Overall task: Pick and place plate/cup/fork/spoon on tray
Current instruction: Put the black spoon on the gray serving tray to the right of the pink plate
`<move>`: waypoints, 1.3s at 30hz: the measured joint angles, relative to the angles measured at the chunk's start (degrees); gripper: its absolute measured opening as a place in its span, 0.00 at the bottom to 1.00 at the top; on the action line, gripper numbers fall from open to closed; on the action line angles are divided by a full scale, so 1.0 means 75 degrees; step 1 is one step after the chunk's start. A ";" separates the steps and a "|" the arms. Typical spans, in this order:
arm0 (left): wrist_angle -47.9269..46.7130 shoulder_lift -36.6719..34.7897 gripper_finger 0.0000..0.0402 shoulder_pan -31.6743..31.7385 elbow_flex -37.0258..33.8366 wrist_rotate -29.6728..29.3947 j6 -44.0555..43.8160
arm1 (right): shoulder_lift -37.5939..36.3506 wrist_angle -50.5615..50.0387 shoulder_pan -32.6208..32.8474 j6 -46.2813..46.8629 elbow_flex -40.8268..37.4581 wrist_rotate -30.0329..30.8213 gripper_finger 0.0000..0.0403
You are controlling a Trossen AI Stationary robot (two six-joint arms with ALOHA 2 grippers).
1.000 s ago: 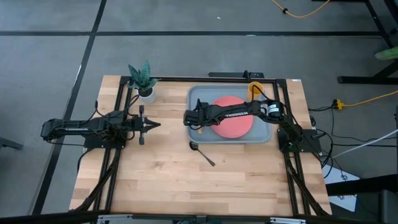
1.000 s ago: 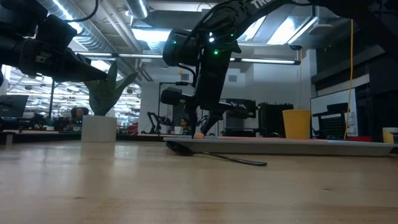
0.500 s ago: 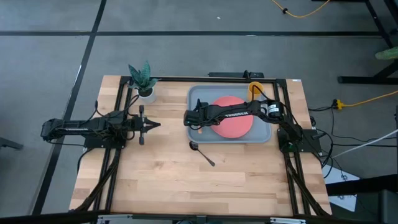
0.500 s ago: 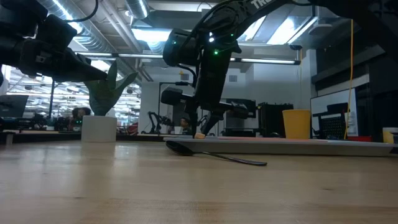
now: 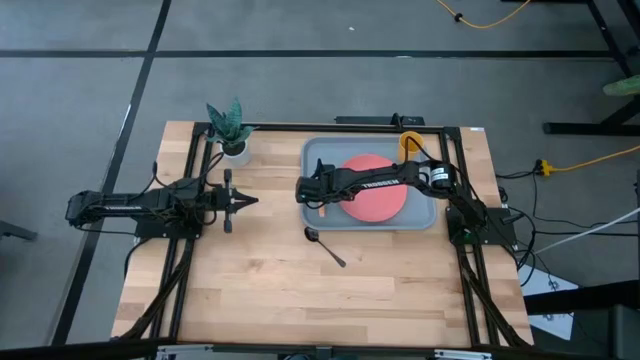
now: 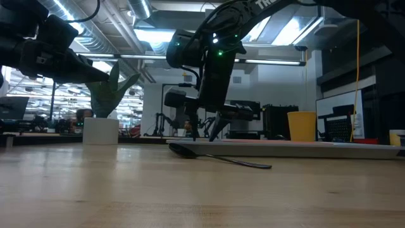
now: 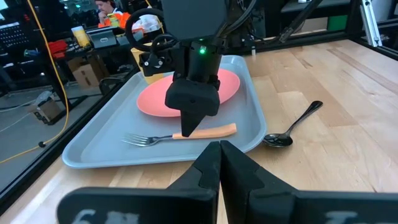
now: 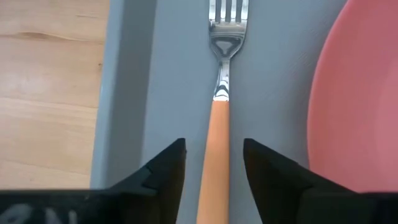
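Observation:
The fork, silver tines and orange handle, lies flat on the left part of the grey-blue tray, beside the coral plate, which also lies in the tray. My right gripper is open just above the fork, one finger on each side of the handle and clear of it. It also shows in the left wrist view. The yellow cup stands at the tray's far right corner. The dark spoon lies on the table just near of the tray. My left gripper is shut and empty at the table's left.
A small white pot with a green plant stands at the table's far left. Bare wood lies along the near half of the table. The tray's raised rim runs between the fork and the spoon.
My right gripper has opened and let go of the fork's orange handle, which showed between its fingertips in the low view before. The fork now lies loose on the tray. The arm has stayed over the same place.

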 joint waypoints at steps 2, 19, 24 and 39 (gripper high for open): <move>-0.0001 0.0002 0.00 -0.0001 0.0001 0.0003 0.0000 | 0.0001 0.0000 0.0000 0.0011 0.0000 0.0000 0.42; -0.0001 0.0000 0.00 0.0000 0.0000 0.0000 0.0000 | -0.0471 -0.0718 0.0218 -0.2182 0.0841 0.0297 0.42; -0.0001 0.0002 0.00 -0.0002 0.0000 0.0003 0.0000 | -0.1120 -0.1644 0.1005 -0.4381 0.1079 0.0856 0.42; 0.0000 0.0003 0.00 -0.0001 0.0001 0.0000 0.0000 | -0.1527 -0.1777 0.2921 -0.3312 0.0208 0.0217 0.42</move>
